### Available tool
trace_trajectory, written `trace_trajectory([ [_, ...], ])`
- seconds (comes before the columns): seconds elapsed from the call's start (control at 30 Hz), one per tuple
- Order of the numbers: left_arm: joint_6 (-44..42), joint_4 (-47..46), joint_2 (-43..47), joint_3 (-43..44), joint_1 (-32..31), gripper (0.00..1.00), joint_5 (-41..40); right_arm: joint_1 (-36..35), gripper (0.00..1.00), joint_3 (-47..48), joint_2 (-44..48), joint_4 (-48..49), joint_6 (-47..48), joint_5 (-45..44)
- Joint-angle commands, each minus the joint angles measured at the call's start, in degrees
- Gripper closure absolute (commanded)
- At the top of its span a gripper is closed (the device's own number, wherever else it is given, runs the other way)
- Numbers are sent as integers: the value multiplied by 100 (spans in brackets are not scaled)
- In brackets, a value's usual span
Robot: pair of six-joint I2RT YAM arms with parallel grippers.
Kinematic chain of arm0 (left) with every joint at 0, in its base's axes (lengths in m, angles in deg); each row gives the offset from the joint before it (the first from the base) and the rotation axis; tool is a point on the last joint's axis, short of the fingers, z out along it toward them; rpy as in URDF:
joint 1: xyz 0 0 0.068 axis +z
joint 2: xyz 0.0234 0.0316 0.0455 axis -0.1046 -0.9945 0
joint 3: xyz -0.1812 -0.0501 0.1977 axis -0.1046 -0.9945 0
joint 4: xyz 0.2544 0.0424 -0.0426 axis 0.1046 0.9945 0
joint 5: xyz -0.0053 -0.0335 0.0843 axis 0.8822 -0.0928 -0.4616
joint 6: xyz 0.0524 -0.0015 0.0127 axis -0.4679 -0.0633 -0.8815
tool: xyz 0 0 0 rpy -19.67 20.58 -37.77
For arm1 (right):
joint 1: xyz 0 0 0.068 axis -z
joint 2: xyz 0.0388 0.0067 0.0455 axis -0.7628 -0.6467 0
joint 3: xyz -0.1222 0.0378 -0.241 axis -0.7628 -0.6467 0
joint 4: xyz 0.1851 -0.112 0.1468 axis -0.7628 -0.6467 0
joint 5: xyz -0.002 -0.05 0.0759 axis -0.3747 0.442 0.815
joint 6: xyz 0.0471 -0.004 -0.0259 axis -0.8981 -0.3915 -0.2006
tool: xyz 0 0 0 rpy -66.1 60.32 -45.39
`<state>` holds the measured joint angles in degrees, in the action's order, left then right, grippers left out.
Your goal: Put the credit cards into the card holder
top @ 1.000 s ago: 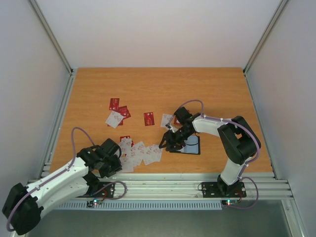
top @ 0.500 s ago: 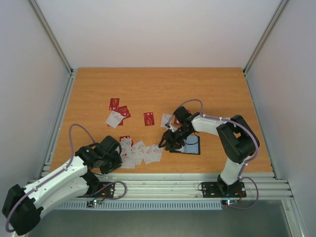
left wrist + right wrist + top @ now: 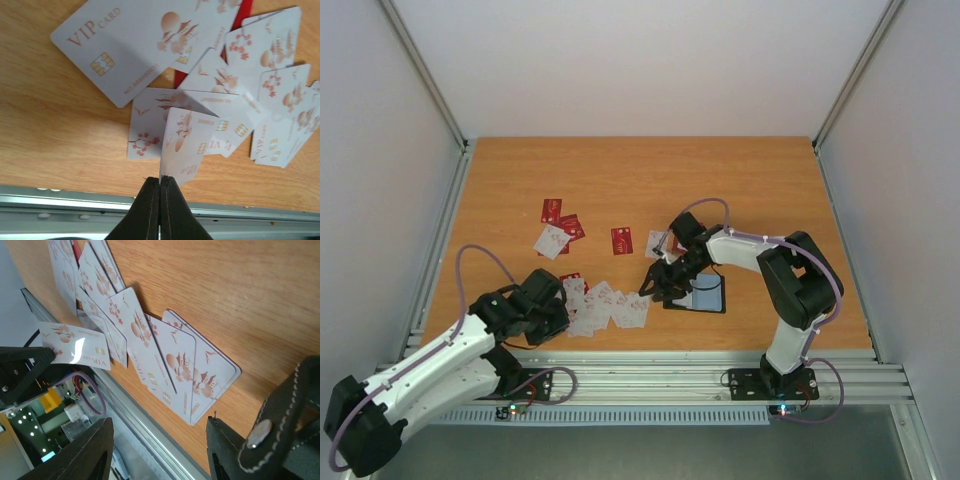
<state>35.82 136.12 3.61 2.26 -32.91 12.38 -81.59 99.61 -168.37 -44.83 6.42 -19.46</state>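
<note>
A thin white rectangular card with red marks (image 3: 182,145) is pinched by the left gripper (image 3: 160,181). The right gripper (image 3: 160,427) is held spread, with the small black folding card holder (image 3: 280,420) at its 3 o'clock.

Credit cards (image 3: 608,306), mostly white with red print, fanned overlapping at the near side, one white card (image 3: 182,145) raised on edge, red ones (image 3: 551,210) farther back; black card holder (image 3: 710,298) open, pale inside.
</note>
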Motion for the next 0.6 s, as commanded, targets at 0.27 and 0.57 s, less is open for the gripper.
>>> trace_trajectory([
  [0.27,-528,-323,37,661,20,100,-384,-37,48,576,66,-306,-14,68],
  [0.57,-1224,-1054,-40,874,28,100,29,108,48,822,254,-500,-10,42],
])
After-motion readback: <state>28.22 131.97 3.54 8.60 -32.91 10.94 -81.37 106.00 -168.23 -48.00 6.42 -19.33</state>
